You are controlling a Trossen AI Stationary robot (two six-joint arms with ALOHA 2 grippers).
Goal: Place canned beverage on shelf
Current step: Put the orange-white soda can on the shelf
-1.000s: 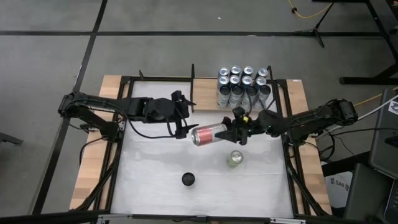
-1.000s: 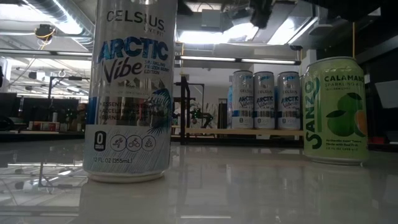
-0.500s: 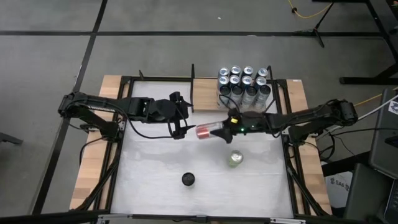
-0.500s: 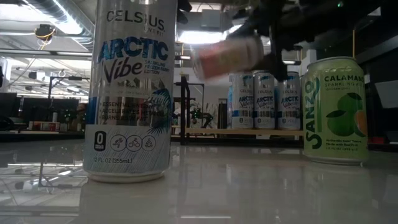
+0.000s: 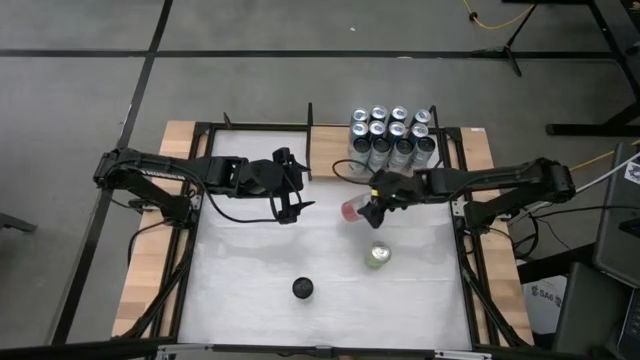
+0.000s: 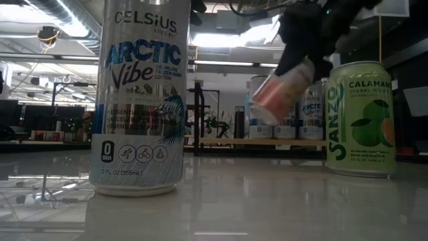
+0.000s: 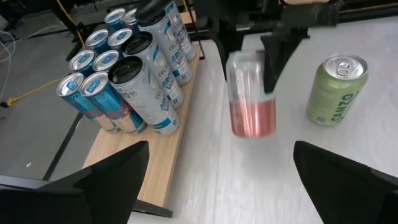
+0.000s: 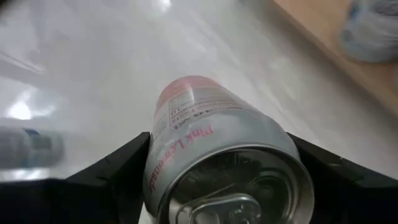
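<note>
Looking straight down in the high view: glossy white table [image 5: 260, 270] edged with pale wooden strips and a black metal frame. Right gripper [image 5: 372, 208] over the table's middle-right, closed on a pink can [image 5: 352, 211] seen nearly end-on, just in front of the shelf. Shelf [image 5: 330, 150], a light-brown board with thin black uprights, at the far edge; twelve cans, eight silver-topped and the front four dark-topped, packed in three rows on its right part, left part bare wood. Green can [image 5: 377, 255] upright on the table, near and in front of the held can. Dark-topped can [image 5: 303, 289] upright, well apart toward the near edge. Left gripper [image 5: 287, 187] left of centre, fingers spread, holding nothing.

Low view: tall silver-blue Celsius can [image 6: 142, 94] close to the lens, reflective table under it. Green Sanzo can at right. Pink can tilted and blurred in the air, clamped from above by dark fingers, clear of the table, in front of the shelf's cans.

Left wrist view: own two dark fingers [image 7: 106, 180] wide apart, empty. Pink can hanging roughly upright, silver upper half and pink lower half, gripped near its top; smooth cylindrical wall. Shelf cans blue-and-silver, pull-tab lids.

Right wrist view: pink can lying lengthwise between the two dark fingers [image 8: 118, 174], touching both; silver lid with pull tab toward the camera, pink lettering on its side.
</note>
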